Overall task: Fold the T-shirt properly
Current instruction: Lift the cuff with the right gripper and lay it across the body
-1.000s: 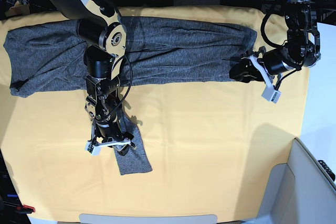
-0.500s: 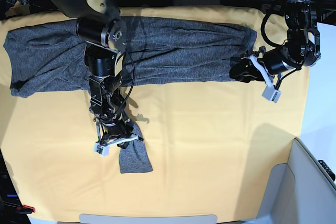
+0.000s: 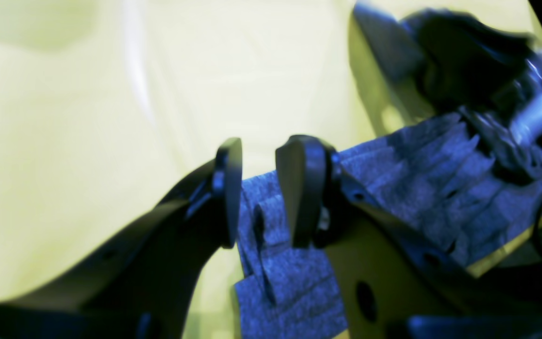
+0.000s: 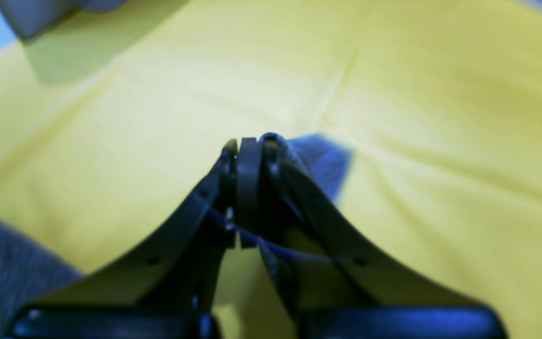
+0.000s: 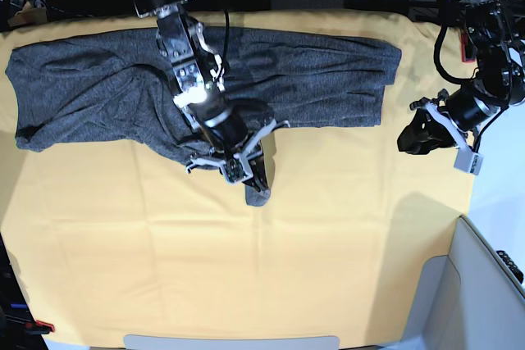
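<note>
Counter: covered by yellow cloth.
T-shirt: spread along cloth's far edge.
Right end effector: clamped on T-shirt sleeve.
Left end effector: apart, beside T-shirt's end.

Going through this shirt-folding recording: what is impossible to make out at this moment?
- Base view: most of the sleeve under the right tool, hidden by the arm.
- Right wrist view: how much fabric is pinched; the shut right tool covers it.
</note>
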`<state>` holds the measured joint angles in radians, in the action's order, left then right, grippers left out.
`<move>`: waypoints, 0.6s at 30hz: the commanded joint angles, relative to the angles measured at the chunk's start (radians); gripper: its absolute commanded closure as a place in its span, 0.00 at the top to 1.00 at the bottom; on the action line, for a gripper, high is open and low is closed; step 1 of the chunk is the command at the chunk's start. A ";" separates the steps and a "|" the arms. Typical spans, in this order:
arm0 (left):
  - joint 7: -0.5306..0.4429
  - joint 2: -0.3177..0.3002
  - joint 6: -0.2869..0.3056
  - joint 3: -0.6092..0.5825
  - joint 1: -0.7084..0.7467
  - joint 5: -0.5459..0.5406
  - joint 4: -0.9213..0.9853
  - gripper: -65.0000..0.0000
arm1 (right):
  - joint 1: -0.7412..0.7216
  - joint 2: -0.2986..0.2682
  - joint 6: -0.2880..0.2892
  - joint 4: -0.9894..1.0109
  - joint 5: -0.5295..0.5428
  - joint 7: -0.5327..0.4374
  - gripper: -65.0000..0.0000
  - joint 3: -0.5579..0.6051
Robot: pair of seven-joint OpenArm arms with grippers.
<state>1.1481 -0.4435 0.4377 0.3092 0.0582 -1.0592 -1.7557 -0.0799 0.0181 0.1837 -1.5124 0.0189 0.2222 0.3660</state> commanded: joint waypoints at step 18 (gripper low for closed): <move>-0.018 -0.042 0.005 0.023 0.025 -0.022 -0.013 0.24 | 0.317 -0.011 -0.022 -0.268 -0.655 -0.028 0.00 0.316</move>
<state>1.1473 -0.4664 0.4389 0.3237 0.0898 -1.0615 -1.7531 0.2352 -0.0029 0.1818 -1.7668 -0.6163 0.2184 0.6727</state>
